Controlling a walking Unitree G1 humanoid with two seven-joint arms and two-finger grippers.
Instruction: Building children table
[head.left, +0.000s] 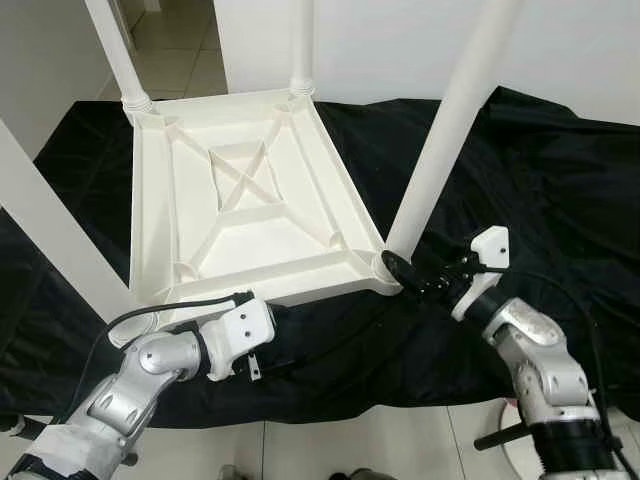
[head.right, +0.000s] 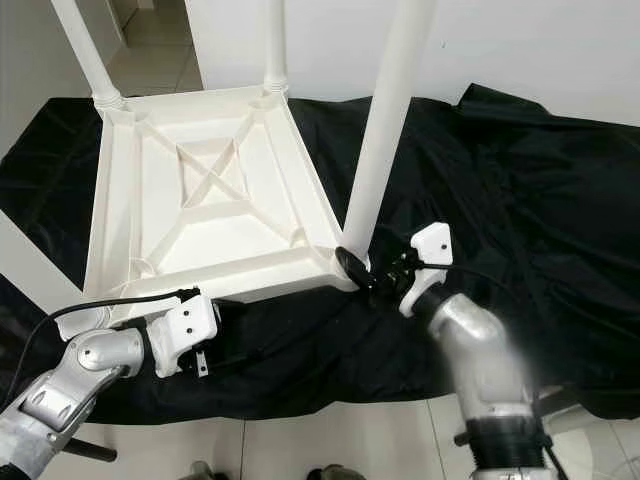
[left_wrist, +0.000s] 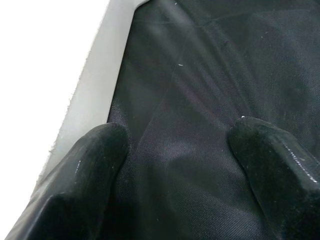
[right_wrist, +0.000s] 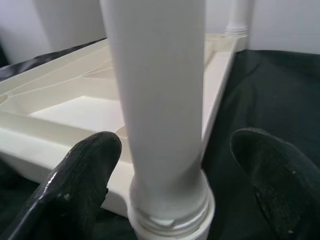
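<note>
The tabletop (head.left: 245, 205) lies upside down on the black cloth (head.left: 540, 190) that covers the surface. Legs stand in both far corners, and a third leg (head.left: 445, 130) rises from the near right socket (head.left: 385, 265). A fourth white leg (head.left: 45, 235) crosses the left edge of the head views, near the near left corner; whether it is seated you cannot tell.

Your right gripper (right_wrist: 175, 175) sits at the base of that third leg, fingers (right_wrist: 80, 170) spread to either side of it and not touching. The left gripper (left_wrist: 182, 150) rests low on the cloth beside the tabletop's near edge, fingers spread and empty.

The step looks like seating this leg. It appears to lean slightly, so square it to the socket before you close on it. Grip low, just above the collar, and push straight down along the leg's axis. Use the left gripper to brace the tabletop's rim, since the cloth could let it slide.
</note>
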